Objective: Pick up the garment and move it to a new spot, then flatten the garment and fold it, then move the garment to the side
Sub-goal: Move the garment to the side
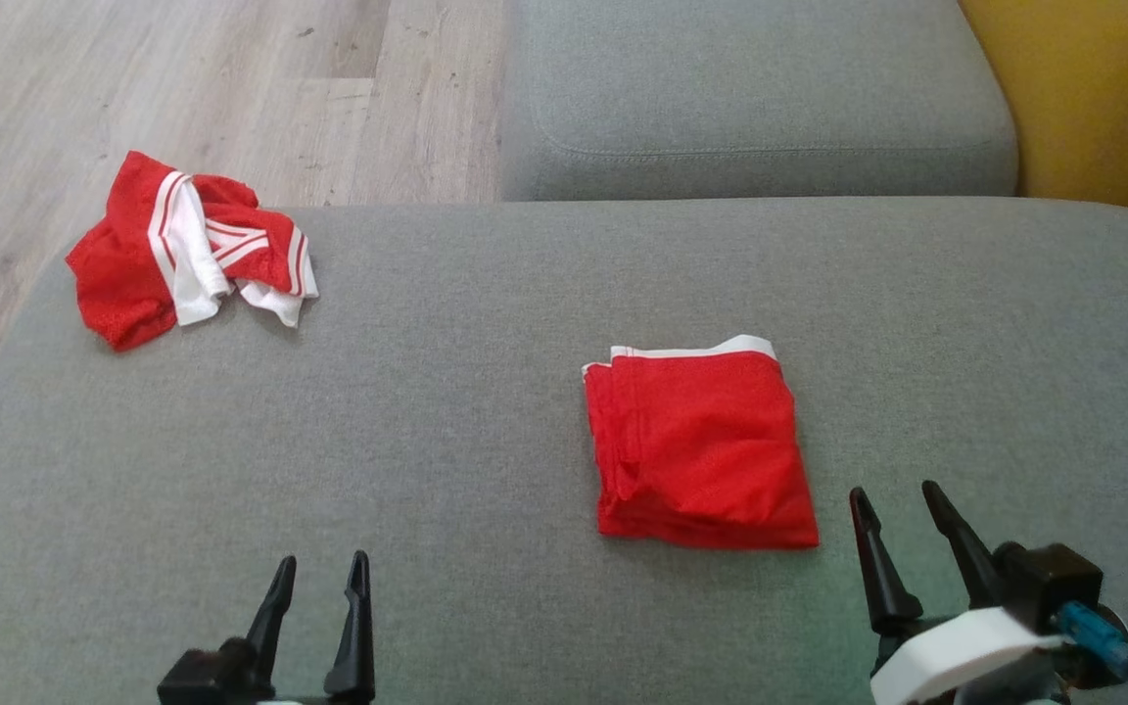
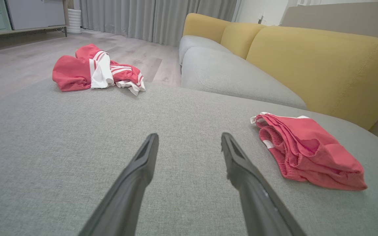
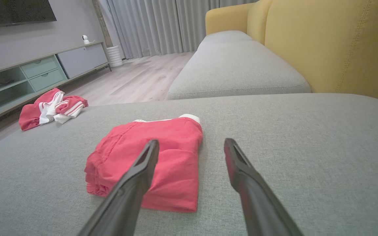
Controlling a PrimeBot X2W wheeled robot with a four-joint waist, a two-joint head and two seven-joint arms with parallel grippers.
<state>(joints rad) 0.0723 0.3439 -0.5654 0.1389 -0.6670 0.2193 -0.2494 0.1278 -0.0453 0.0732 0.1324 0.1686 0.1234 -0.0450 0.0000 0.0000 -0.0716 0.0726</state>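
There sat the folded red mesh garment with a white waistband (image 1: pixel 701 450), a neat square packet lying flat on the broad grey fabric sofa seat (image 1: pixel 427 441). In the head view it lay right of the middle, white edge turned to the far side. Just off its near right corner hung the right gripper (image 1: pixel 892 490), two long dark fingers spread wide with nothing between them. In the right wrist view one finger crossed in front of the packet, though whether it touched the cloth could not be told. Down at the lower left, the left gripper (image 1: pixel 324 558) was likewise parted and empty, fingers pointing up across bare grey cushion, well apart from both pieces of cloth.

Away at the seat's far left corner lay a crumpled red garment with white stripes and panels (image 1: pixel 187 250), bunched in a heap right at the cushion's edge, beside the pale wooden floor (image 1: pixel 133 78). Beyond the seat stood a second grey seat cushion (image 1: pixel 760 98), and to its right a mustard-yellow sofa backrest (image 1: pixel 1103 98). The left wrist view caught grey curtains (image 2: pixel 156 16) at the back of the room. The right wrist view took in a low pale-green and grey cabinet (image 3: pixel 28 75) along the wall.
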